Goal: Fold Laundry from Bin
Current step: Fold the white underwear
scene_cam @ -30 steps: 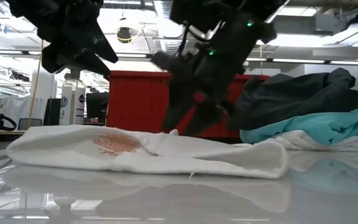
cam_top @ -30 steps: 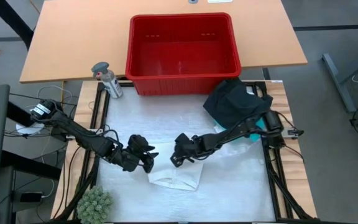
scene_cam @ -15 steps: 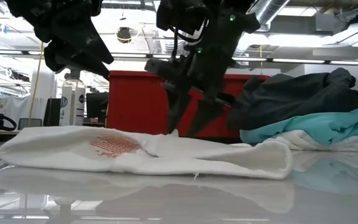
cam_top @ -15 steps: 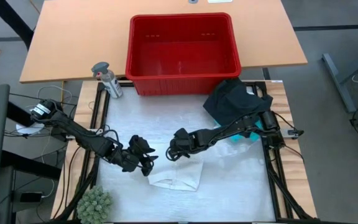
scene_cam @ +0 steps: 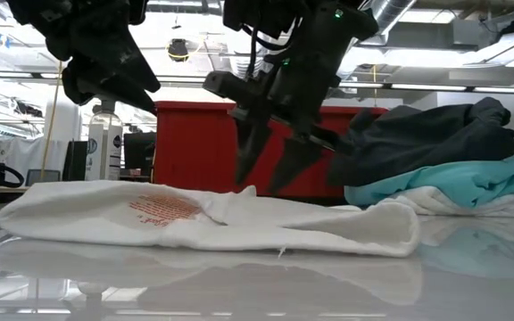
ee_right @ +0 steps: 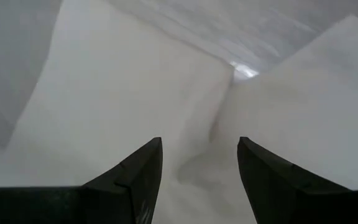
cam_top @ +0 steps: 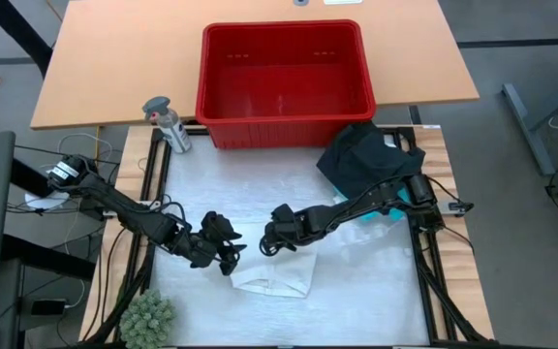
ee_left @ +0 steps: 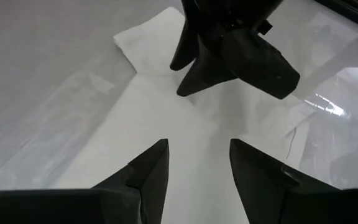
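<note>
A folded white garment (cam_top: 277, 275) with a red print (scene_cam: 162, 207) lies flat on the table's near middle. My left gripper (cam_top: 229, 254) hovers open over its left end, with white cloth below its fingers (ee_left: 197, 146). My right gripper (scene_cam: 264, 183) stands open just above the garment's far edge, pointing steeply down, and I see only white cloth between its fingers (ee_right: 199, 143). The red bin (cam_top: 284, 73) stands at the far edge with nothing visible inside. More laundry, black over turquoise (cam_top: 368, 160), is piled at the far right.
A spray bottle (cam_top: 168, 124) stands left of the bin. A green spiky plant (cam_top: 148, 318) sits at the near left corner. Black frame rails (cam_top: 424, 262) run along the white mat's left and right sides. The clothes pile (scene_cam: 444, 156) rises beside my right arm.
My right gripper has rolled about its wrist and tipped, so its fingers now point more steeply down over the garment. Its jaws stay open. The garment lies as before.
</note>
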Tool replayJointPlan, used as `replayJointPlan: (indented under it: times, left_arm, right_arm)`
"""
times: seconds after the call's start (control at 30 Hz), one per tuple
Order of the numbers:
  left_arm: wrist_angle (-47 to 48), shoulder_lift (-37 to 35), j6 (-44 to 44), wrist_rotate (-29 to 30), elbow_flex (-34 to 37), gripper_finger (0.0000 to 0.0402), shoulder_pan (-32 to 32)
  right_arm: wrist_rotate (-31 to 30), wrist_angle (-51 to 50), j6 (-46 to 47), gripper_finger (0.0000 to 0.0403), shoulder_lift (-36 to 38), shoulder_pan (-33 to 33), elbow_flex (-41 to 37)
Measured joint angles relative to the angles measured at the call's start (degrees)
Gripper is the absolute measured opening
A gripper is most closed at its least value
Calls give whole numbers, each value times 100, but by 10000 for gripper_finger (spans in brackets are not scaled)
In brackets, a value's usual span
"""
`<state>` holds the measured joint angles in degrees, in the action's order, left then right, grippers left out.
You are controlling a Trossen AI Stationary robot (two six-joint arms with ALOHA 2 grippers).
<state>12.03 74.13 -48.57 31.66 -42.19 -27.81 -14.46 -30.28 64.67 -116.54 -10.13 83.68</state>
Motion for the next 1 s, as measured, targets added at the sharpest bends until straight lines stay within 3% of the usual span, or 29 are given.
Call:
replayJointPlan:
  times: [0.47, 0.73, 0.83, 1.0]
  left_arm:
    - [2, 0, -73, -31, 0, 158, 0]
    - [-7, 0, -73, -31, -2, 158, 0]
    - [-9, 0, -73, -28, -2, 158, 2]
    - [-8, 0, -73, 40, -2, 158, 3]
  right_arm:
    - [-219, 389, 152, 230, -88, -52, -144]
    - [85, 549, 144, 219, -357, -50, -136]
    - [92, 328, 171, 173, -333, 5, -90]
    - [267, 225, -291, 35, -331, 67, 61]
